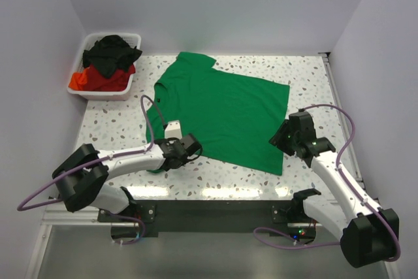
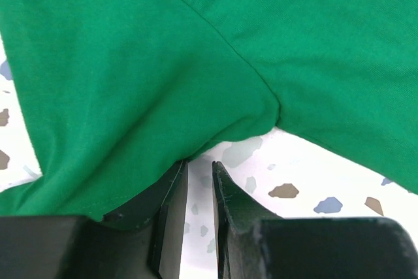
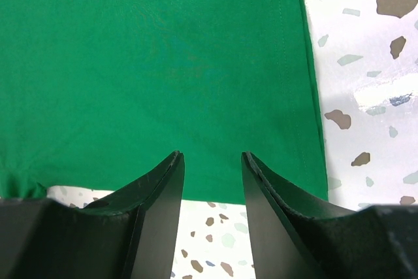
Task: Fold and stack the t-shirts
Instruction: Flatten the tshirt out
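Speckled table, one green t-shirt — one white bin

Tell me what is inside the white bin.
A black shirt lies crumpled on top of a red shirt in the bin. Anything under them, and the bin's floor, is covered.

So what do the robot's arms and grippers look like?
The left arm and right arm have white links with bulky black joints, and a purple cable loops along each. The left gripper and right gripper each have two black, tapering wedge-shaped fingers.
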